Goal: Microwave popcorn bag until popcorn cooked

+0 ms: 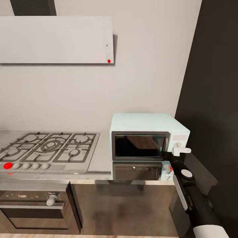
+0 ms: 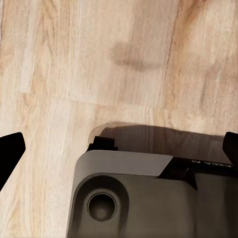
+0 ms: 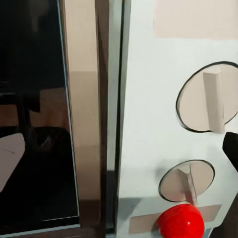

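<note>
the microwave (image 1: 145, 138) was a small pale mint-blue box with a dark glass door, two round knobs (image 3: 206, 104) and a red dot (image 3: 181, 221), standing on the counter (image 1: 100, 155) beside the gas hob (image 1: 46, 148). the right hand (image 1: 180, 151) hovered at its knob panel; i could not tell its grip. the left hand's (image 2: 119, 148) fingers were spread apart over the wood floor (image 2: 99, 59).

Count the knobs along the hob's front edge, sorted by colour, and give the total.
Red hob knob: 1
Grey hob knobs: 4
Total: 5
</note>
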### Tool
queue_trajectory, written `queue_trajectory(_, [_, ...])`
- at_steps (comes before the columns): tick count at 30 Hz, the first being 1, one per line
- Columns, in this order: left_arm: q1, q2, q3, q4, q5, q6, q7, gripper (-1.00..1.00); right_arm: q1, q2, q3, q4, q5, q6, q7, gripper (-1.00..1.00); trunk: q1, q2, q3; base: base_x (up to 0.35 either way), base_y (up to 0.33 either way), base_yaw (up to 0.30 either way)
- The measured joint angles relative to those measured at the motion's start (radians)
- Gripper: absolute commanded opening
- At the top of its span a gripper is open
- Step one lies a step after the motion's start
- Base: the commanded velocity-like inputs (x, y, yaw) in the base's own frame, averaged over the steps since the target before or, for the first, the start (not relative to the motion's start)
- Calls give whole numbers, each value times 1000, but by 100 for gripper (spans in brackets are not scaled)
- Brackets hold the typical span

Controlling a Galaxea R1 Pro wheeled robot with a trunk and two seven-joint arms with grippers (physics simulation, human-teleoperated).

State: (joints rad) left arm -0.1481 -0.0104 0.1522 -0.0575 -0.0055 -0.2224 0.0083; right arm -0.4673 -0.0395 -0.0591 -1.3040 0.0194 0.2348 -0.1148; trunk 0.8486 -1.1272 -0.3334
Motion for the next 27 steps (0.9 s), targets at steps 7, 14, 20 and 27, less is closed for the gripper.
queue_trajectory(7, [0, 0, 0, 0, 0, 0, 0, 100, 1, 1, 4, -4, 0, 0, 1, 100, 0, 0, 0, 0, 0, 0])
queue_trajectory(14, [0, 0, 0, 0, 0, 0, 0, 100, 2, 3, 7, -5, 0, 0, 2, 100, 0, 0, 0, 54, 0, 0])
queue_trajectory(20, [0, 0, 0, 0, 0, 0, 0, 100, 4, 3, 9, -5, -3, -1, -2, 100, 0, -1, 0, 32, 0, 0])
queue_trajectory(27, [0, 0, 0, 0, 0, 0, 0, 100, 2, 3, 16, -3, -12, 0, 4, -100, 0, 0, 0, 1, 0, 0])
